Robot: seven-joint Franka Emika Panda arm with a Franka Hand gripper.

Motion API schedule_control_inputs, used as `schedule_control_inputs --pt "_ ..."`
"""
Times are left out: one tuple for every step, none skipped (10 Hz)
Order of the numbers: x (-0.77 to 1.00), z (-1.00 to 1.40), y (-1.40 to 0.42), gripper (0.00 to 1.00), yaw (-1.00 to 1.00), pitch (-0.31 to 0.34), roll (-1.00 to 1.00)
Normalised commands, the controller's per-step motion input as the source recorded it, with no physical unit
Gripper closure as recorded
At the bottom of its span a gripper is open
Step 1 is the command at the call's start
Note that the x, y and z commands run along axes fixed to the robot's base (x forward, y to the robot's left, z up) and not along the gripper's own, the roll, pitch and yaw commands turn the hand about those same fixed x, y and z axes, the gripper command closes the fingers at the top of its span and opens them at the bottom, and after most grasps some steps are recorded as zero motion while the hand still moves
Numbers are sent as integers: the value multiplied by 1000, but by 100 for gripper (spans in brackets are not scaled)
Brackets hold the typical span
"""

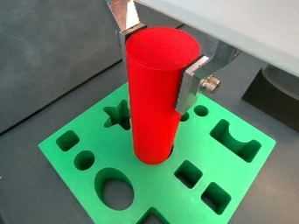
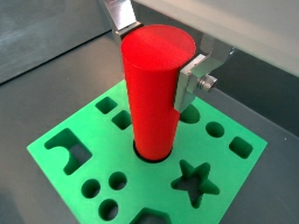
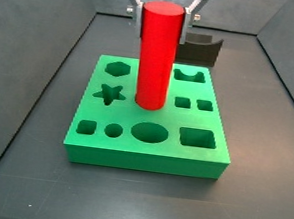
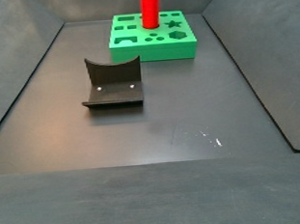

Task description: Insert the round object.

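Note:
The round object point(image 1: 158, 96), a tall bright red cylinder, is held upright with its lower end just over a round hole in the middle of the green block point(image 1: 163, 191). It shows the same way in the other views point(image 2: 158, 87) point(image 3: 156, 52) point(image 4: 149, 8). My gripper point(image 1: 162, 66) is above the block, its silver fingers point(image 1: 193, 83) pressed on both sides of the cylinder's top end. It also shows in a wrist view point(image 2: 158, 61) and a side view point(image 3: 162, 13). The cylinder's bottom edge is in view at the mouth of the hole.
The green block point(image 3: 144, 157) has several other shaped holes, among them a star point(image 3: 107, 95), an oval point(image 3: 148, 133) and a square point(image 3: 198, 139). The dark fixture point(image 4: 112, 86) stands on the grey floor apart from the block. Sloping grey walls bound the floor.

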Motion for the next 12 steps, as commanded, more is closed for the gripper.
schedule_control_inputs --pt "-134 -426 163 100 0 0 170" --pt "-49 -423 91 100 0 0 141" --pt "-89 -374 0 100 0 0 80" --pt "-157 -326 -80 100 -63 0 0" --pt "-177 -280 -120 100 -103 0 0" --pt "-140 -251 -140 100 -89 0 0" --pt "-40 -251 -143 100 -49 0 -6" --pt "0 -280 -109 100 -80 0 -81" --pt "43 -397 -154 100 -60 -17 -56" --pt "83 -389 -189 100 -49 -1 -29" --pt "86 -174 -37 100 -23 0 -43" --pt "49 0 0 100 0 29 0"
